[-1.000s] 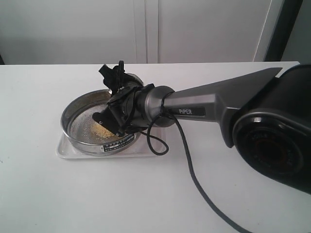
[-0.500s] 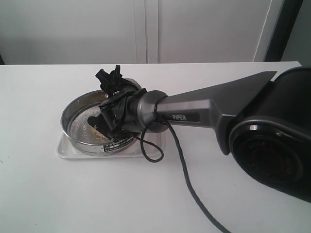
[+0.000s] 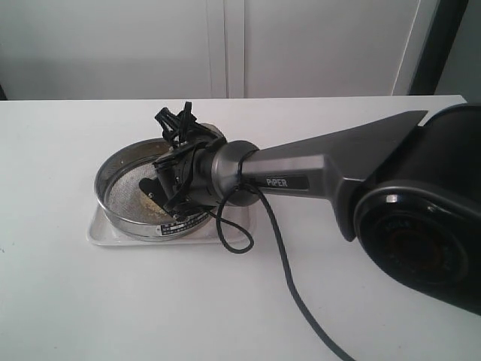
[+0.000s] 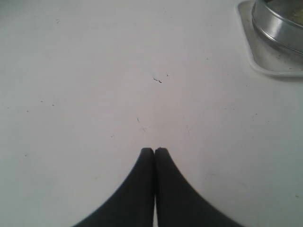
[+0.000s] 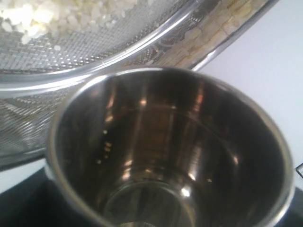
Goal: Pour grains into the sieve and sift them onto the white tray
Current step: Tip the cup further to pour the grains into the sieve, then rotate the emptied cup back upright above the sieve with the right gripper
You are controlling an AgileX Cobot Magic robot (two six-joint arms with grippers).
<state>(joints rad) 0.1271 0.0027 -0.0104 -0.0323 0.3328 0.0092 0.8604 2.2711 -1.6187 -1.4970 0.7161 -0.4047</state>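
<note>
The round steel sieve [image 3: 119,197] stands on the white tray [image 3: 96,233] at the left of the table. My right gripper [image 3: 164,186] reaches over the sieve's right side, shut on a small steel cup [image 5: 165,156]. The cup is tipped toward the mesh, and only a few specks cling to its inside. Pale and yellowish grains [image 5: 57,16] lie on the mesh [image 5: 94,52]; the grains [image 3: 155,201] partly show beside the gripper. My left gripper [image 4: 154,150] is shut and empty over bare table, apart from the tray's corner [image 4: 265,66] and the sieve's wall [image 4: 279,23].
A black cable [image 3: 285,263] hangs from the right arm and trails across the white table [image 3: 150,301] toward the front. A pale wall with cabinet panels stands behind the table's far edge. Small dark specks [image 4: 158,80] dot the table near the left gripper.
The right arm has shifted a little to the left over the sieve and its wrist has rolled, so the gripper now covers more of the grain pile. The sieve and tray have stayed put.
</note>
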